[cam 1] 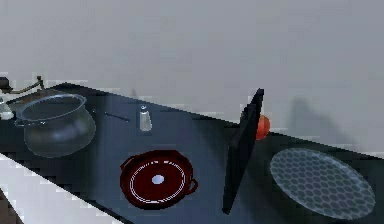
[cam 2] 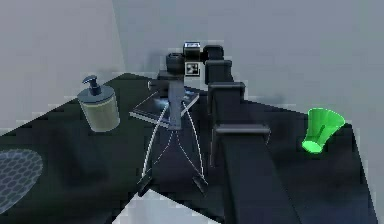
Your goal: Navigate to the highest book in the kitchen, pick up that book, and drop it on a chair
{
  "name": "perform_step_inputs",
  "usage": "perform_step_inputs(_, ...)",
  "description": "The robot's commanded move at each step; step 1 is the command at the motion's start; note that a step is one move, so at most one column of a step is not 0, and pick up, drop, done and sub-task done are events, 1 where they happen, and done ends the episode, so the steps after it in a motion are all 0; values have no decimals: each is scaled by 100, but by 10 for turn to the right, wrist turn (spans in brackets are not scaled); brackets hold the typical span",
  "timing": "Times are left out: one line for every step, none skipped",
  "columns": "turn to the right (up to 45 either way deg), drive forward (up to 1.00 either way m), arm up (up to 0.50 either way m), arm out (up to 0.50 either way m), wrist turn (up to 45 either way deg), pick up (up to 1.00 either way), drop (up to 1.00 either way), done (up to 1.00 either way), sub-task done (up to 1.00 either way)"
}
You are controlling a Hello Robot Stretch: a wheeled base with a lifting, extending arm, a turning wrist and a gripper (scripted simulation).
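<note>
Several things stand along the black glossy countertop (cam 1: 195, 135) in the forward view, before a plain pale wall. At the far left is a greyish see-through pot (cam 1: 55, 125). Right of it is a small silver shaker (cam 1: 145, 118), and nearer is a round dark-red lidded pot. Right of the red pot a thin black upright slab (cam 1: 243, 150), shaped like a closed book on its edge, leans slightly. Just behind its top sits a small orange-red ball (cam 1: 264, 125), and farther right lies a round grey disc with a honeycomb pattern (cam 1: 315, 180).

In the arm side view the dark square arm (cam 2: 240, 150) reaches out over the counter, with two white marker squares (cam 2: 192, 68) at its far end. The gripper (cam 2: 176, 165) sits beside them, its thin pale fingers (cam 2: 153, 155) trailing toward the near edge. A flat grey-blue piece (cam 2: 150, 108) lies at or behind the gripper on the counter, so I cannot tell whether the gripper holds anything, nor how its fingers are set. To the left stands a grey-green pump bottle (cam 2: 98, 105). Well to the right is a bright green flared cup (cam 2: 320, 130).
</note>
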Motion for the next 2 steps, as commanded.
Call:
perform_step_inputs(0, 0, 0, 0, 450, 0, 0, 0, 0)
perform_step_inputs(0, 0, 0, 0, 450, 0, 0, 0, 0)
